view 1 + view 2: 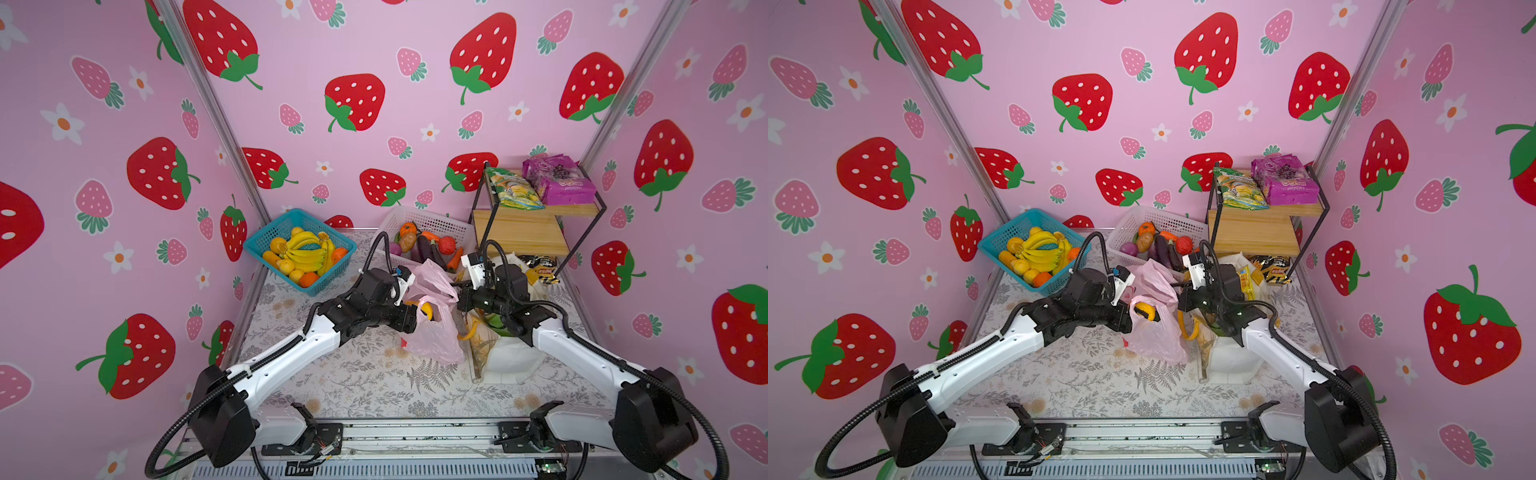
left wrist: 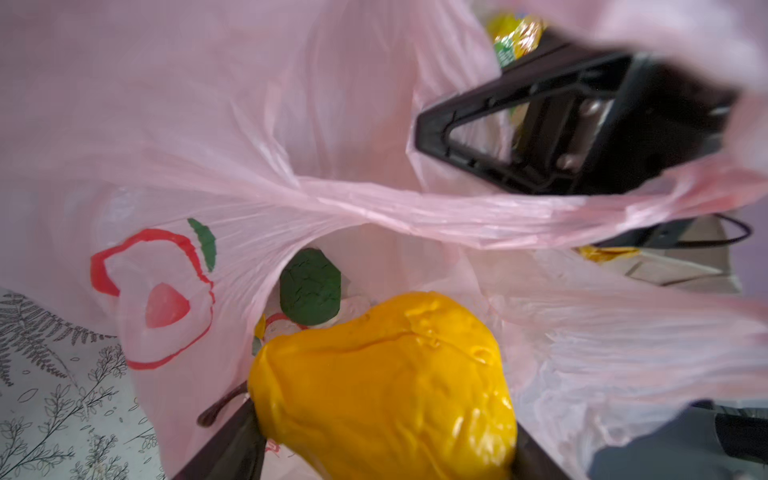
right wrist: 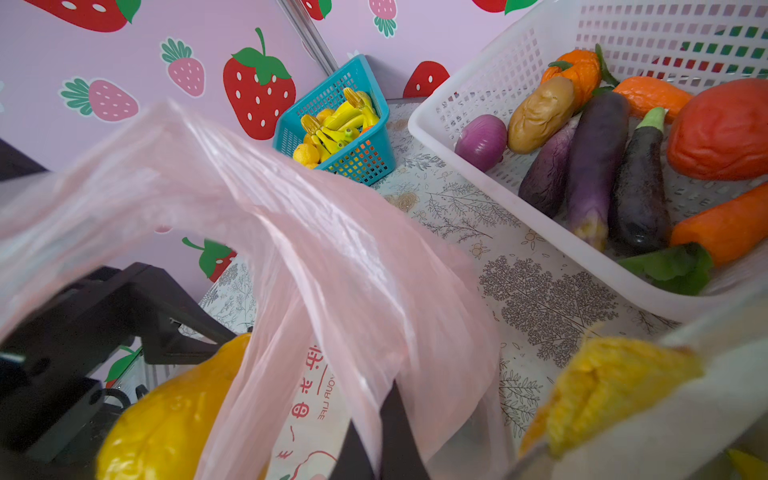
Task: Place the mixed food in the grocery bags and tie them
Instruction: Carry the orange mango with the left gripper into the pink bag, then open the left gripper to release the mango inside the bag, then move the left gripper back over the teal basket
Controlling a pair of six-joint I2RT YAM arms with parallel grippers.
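The pink grocery bag (image 1: 432, 336) (image 1: 1154, 338) stands mid-table, its mouth held up between both arms. My left gripper (image 2: 382, 449) (image 1: 424, 311) is shut on a yellow toy fruit (image 2: 386, 386) (image 3: 166, 415) at the bag's mouth. A dark green round toy fruit (image 2: 309, 286) lies down inside the bag. My right gripper (image 3: 386, 428) (image 1: 456, 286) is shut on the bag's thin pink film (image 3: 332, 270) and lifts that side. The white tote (image 1: 511, 361) (image 1: 1229, 361) with a yellow handle (image 3: 615, 374) stands to the right, a yellow packet (image 1: 1246, 280) sticking out of it.
A blue basket (image 1: 270, 232) of bananas and oranges sits at the back left. A white basket (image 1: 415, 216) of toy vegetables is at the back middle. A wooden shelf (image 1: 523, 232) at the back right carries a green-yellow packet (image 1: 513, 189) and a purple packet (image 1: 557, 178); a black-and-yellow packet (image 1: 538, 262) lies under it.
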